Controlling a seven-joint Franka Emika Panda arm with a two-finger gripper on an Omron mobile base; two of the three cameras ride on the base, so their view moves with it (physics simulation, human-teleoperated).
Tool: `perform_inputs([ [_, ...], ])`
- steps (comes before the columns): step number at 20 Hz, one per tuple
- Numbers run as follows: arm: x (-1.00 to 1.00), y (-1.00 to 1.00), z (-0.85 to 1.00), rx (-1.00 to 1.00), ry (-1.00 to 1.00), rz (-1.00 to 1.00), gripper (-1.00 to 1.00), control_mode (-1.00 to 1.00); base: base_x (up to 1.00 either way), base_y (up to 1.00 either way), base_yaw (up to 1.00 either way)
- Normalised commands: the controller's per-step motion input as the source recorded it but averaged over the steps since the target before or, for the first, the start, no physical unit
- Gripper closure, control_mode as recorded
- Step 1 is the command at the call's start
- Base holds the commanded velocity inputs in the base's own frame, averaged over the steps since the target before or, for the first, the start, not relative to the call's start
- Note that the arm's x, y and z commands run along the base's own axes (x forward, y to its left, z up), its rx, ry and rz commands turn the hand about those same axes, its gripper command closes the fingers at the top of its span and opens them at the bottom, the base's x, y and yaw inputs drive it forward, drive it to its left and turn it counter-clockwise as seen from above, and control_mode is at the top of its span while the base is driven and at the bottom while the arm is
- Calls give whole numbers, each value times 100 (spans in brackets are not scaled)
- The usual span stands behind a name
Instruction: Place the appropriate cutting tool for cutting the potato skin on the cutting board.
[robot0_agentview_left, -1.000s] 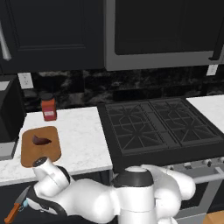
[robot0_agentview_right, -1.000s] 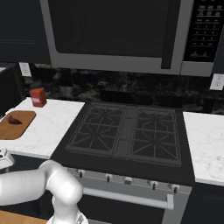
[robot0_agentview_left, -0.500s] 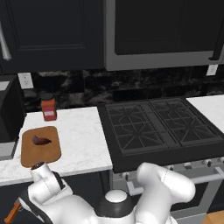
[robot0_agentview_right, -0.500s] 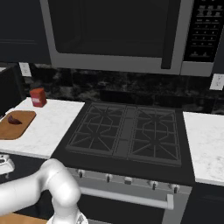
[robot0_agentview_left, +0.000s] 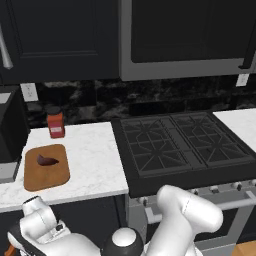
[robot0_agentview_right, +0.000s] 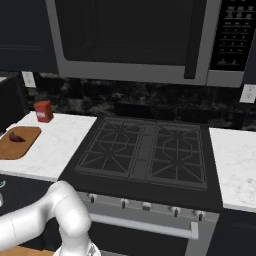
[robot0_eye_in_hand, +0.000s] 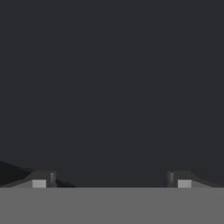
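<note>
Left base view: potato (robot0_agentview_left: 47, 160) lies on cutting board (robot0_agentview_left: 46, 167), on the counter up beyond the low-slung arm. Right base view: board far left. Hand view: pincer (robot0_eye_in_hand: 111, 178) tips wide apart, gripping nothing, facing dark surface.

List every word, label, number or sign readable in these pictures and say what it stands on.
No text can be read.
Microwave control panel: rows of pale marks, too small to read.
Red jar: pale label, blurred, nothing legible.
Cutting board, potato, stove: no markings.
</note>
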Motion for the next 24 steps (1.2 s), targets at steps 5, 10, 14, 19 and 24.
perform_inputs([
  [5, -95, 19, 0, 0, 11, -4, -100, -100, 0, 0, 0],
  [10, -56, 6, 19, -1, 1, -7, -100, -100, 0, 0, 0],
  [14, 50, 2, 68, -5, -9, -18, -100, -100, 0, 0, 0],
  [19, 80, 21, 55, -1, -13, -30, -100, -100, 0, 0, 0],
  [24, 44, 33, 3, -4, -10, -37, -100, -100, 0, 0, 0],
])
